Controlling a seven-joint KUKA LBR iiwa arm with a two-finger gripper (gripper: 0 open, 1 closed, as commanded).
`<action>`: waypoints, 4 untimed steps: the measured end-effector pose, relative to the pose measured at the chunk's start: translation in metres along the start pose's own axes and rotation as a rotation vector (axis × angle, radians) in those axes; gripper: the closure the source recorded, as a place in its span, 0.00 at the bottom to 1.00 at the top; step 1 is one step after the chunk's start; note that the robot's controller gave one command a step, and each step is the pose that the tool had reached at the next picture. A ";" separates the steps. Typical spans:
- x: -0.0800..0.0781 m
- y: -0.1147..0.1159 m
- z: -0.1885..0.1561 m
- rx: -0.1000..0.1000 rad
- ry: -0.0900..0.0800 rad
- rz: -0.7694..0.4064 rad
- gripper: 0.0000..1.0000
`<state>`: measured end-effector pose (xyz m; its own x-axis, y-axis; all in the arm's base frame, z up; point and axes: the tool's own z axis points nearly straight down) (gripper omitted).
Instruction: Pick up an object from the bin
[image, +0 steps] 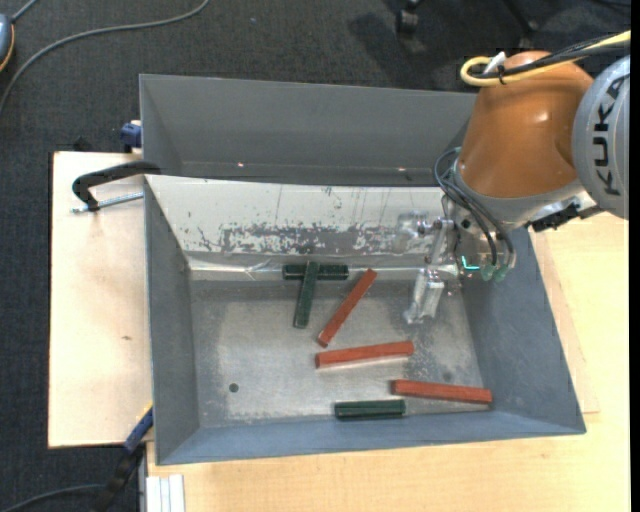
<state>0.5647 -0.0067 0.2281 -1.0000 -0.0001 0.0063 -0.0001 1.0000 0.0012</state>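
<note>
My gripper hangs in the right part of the bin, its metal fingers pointing down with nothing visible between them. Just below it lies a red-brown bar, flat on the floor. Left of the fingers another red-brown bar lies on a slant. A third red-brown bar rests near the front right corner.
Two dark green bars form a T shape by the back wall. One more dark green bar lies along the front wall. The orange cover of the arm hangs over the bin's right back corner.
</note>
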 end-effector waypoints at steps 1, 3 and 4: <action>0.004 -0.042 0.134 0.001 -0.001 -0.197 0.00; 0.048 -0.006 0.158 0.001 -0.009 -0.153 1.00; 0.034 -0.001 -0.007 0.002 -0.022 -0.136 1.00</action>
<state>0.5308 -0.0076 0.2356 -0.9907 -0.1353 -0.0152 -0.1353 0.9908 -0.0015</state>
